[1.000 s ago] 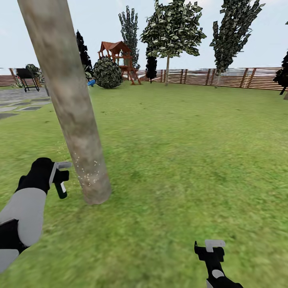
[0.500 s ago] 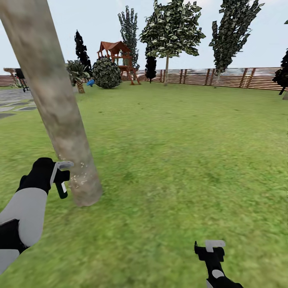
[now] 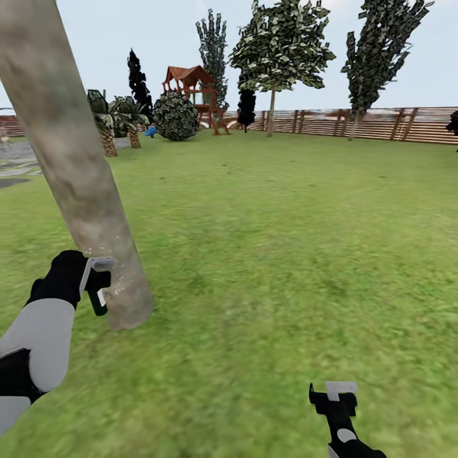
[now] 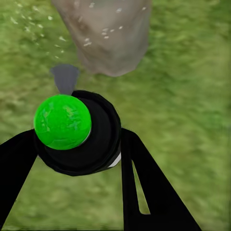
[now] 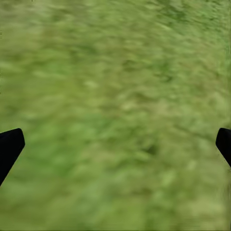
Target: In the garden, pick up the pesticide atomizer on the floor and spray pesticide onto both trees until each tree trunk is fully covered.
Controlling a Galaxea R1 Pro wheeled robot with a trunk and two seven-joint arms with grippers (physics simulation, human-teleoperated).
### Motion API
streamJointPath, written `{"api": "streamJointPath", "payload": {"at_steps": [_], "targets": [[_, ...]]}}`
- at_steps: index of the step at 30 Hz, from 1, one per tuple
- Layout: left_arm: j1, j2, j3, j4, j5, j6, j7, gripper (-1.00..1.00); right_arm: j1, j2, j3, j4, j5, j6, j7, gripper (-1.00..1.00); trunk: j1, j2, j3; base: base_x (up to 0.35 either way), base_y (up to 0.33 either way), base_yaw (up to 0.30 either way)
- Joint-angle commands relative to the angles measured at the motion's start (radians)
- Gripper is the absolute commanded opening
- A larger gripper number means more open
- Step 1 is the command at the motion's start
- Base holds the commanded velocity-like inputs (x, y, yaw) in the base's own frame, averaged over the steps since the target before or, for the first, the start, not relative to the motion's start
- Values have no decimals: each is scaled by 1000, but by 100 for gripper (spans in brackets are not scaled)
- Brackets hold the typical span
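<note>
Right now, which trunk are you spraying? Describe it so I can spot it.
On the lawn, find the thick, bare, grey-tan trunk rising beside the left gripper. White specks dot its base, and unlike the short scaly palms behind, it is smooth.

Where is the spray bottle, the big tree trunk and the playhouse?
pesticide atomizer (image 4: 72, 132), left wrist view, on its black body.
tree trunk (image 3: 76, 184), head view, on its middle.
playhouse (image 3: 186, 77), head view, on its red roof.
</note>
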Motion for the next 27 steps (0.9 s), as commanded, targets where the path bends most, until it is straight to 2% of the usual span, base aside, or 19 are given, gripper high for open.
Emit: {"api": "streamJointPath", "payload": {"at_steps": [1, 10, 27], "targets": [[-1, -1, 4, -1, -11, 3, -9, -100, 0, 0, -4, 1, 10, -1, -4, 100, 0, 0, -1, 0, -277, 272], [-1, -1, 4, -1, -11, 3, -9, -100, 0, 1, -4, 1, 10, -1, -4, 100, 0, 0, -1, 142, -249, 273], [-1, 2, 1, -1, -12, 3, -8, -100, 0, 0, -4, 1, 10, -1, -4, 100, 0, 0, -1, 52, -272, 11]]}}
